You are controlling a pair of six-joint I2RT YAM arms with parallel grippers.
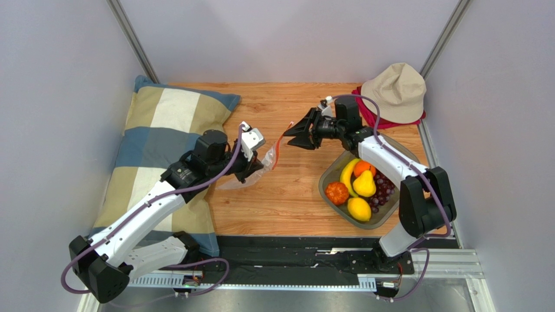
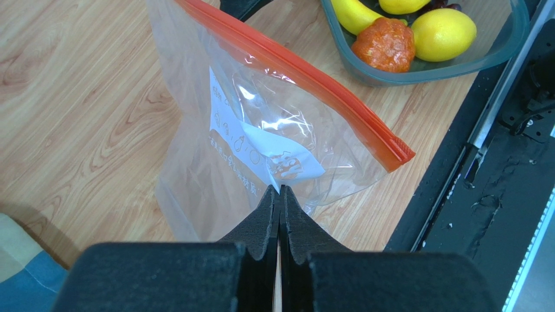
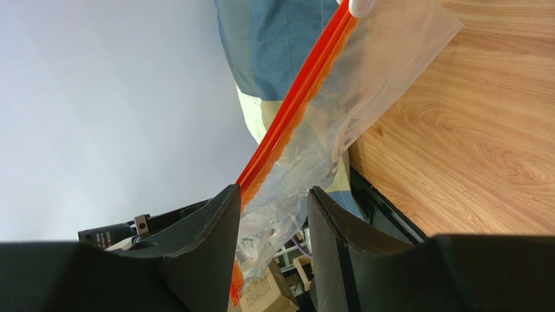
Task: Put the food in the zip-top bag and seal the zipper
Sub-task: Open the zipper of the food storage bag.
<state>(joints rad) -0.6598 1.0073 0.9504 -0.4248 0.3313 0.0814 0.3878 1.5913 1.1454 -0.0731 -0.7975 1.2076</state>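
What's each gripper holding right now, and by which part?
The left gripper pinches the zip-top bag by its printed wall, partway down from the zipper. The right gripper straddles the zipper end with jaws apart, not clamped.

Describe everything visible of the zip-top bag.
The zip-top bag is clear, crinkly plastic with a printed white label and an orange-red zipper along its mouth, a white slider at one end. It looks empty. The left gripper has its jaws shut on the printed wall, at the label; the zipper edge runs between the open jaws of the right gripper, brushing one. It hangs over the wooden table.
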